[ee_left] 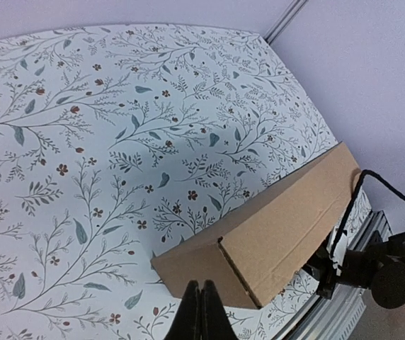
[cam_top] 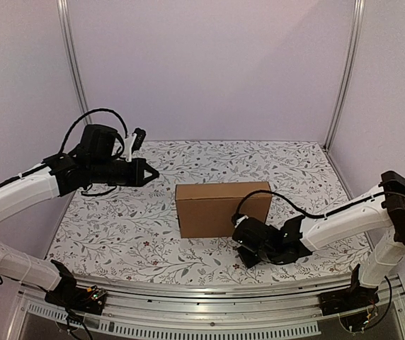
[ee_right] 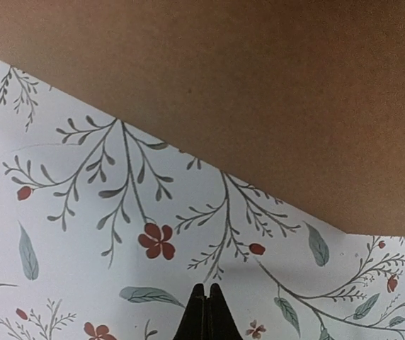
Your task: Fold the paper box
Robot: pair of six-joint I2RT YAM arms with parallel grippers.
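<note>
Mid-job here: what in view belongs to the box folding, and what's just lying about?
Job: paper box, closed up; left tool, shut; right tool, shut.
Just there: floral table cover; near-edge metal rail.

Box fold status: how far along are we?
Done: the paper box stands closed on the table, no loose flaps in view. In hand: nothing; left gripper and right gripper are both shut, empty, off the box. Left: no folding step visible; perhaps only backing away.
</note>
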